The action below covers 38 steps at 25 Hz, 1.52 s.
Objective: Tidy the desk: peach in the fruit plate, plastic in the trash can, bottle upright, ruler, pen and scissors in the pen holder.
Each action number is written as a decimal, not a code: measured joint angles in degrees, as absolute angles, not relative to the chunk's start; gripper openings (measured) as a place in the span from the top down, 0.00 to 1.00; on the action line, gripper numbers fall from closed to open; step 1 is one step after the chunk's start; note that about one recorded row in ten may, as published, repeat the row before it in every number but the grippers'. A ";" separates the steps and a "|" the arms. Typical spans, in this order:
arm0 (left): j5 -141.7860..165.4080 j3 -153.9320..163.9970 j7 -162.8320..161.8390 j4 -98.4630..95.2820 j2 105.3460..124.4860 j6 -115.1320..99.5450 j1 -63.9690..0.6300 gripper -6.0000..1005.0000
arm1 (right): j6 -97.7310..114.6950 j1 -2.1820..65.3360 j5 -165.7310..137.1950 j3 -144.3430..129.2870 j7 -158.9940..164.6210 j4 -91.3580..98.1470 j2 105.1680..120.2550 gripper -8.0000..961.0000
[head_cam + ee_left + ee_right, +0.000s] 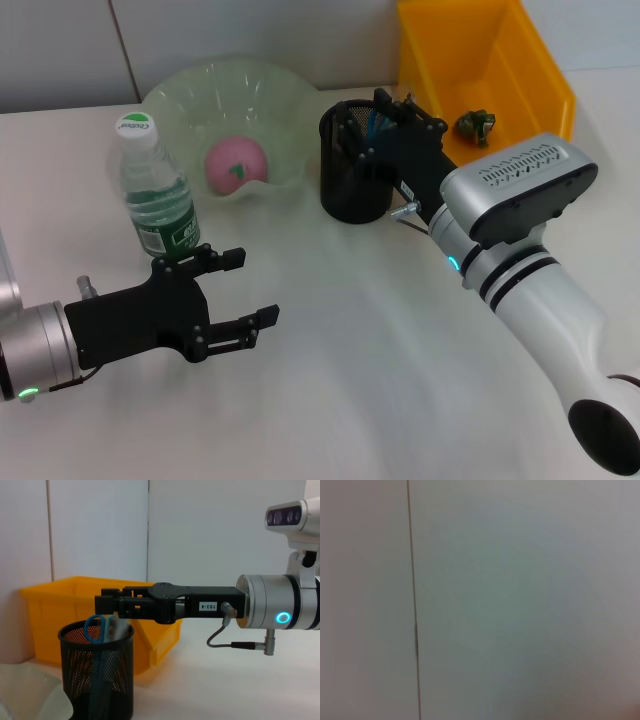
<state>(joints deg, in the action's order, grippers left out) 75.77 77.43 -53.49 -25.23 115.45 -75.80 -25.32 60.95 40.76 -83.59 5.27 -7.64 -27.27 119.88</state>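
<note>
A pink peach [237, 163] lies in the translucent green fruit plate [290, 110]. The water bottle [155, 192] stands upright beside it. My right gripper [362, 115] hovers open just over the black mesh pen holder [352, 190]. In the left wrist view it [107, 602] sits right above the blue-handled scissors [100, 628], which stand in the pen holder [97, 680] next to a grey stick-like item. Crumpled plastic [476, 123] rests in the yellow trash can [540, 70]. My left gripper [243, 290] is open and empty near the bottle. Ruler and pen cannot be told apart.
The trash can stands to the right of the pen holder, close to my right arm. A white wall with a vertical seam [412, 600] fills the right wrist view. White tabletop [360, 350] stretches between both arms.
</note>
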 joint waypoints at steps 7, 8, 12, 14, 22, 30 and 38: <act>75.76 77.43 -53.53 -25.36 115.49 -75.79 -25.40 0.18 | 64.57 39.30 -87.59 5.27 -7.65 -27.36 119.88 0.49; 75.76 77.43 -53.54 -25.41 115.49 -75.79 -25.42 0.18 | 65.26 39.02 -88.40 5.38 -7.65 -27.45 119.88 0.47; 75.64 77.43 -54.15 -25.98 115.40 -76.03 -25.38 0.18 | 70.01 36.73 -89.42 5.45 -6.81 -27.95 119.53 0.41; 75.63 77.43 -55.01 -26.19 115.31 -76.51 -25.46 0.18 | 74.97 34.22 -90.51 5.04 -4.44 -27.74 119.26 0.37; 75.74 77.43 -57.20 -26.55 115.30 -78.42 -27.00 0.18 | 99.41 23.22 -109.34 4.82 35.40 -8.03 117.27 0.23; 75.77 77.58 -63.03 -26.60 113.32 -83.10 -30.58 0.18 | 113.71 22.21 -120.29 -5.55 68.82 20.80 115.82 0.20; 80.67 76.61 -72.93 -26.53 109.66 -86.53 -33.87 0.18 | 106.79 26.55 -122.51 -18.94 73.23 27.18 110.90 0.20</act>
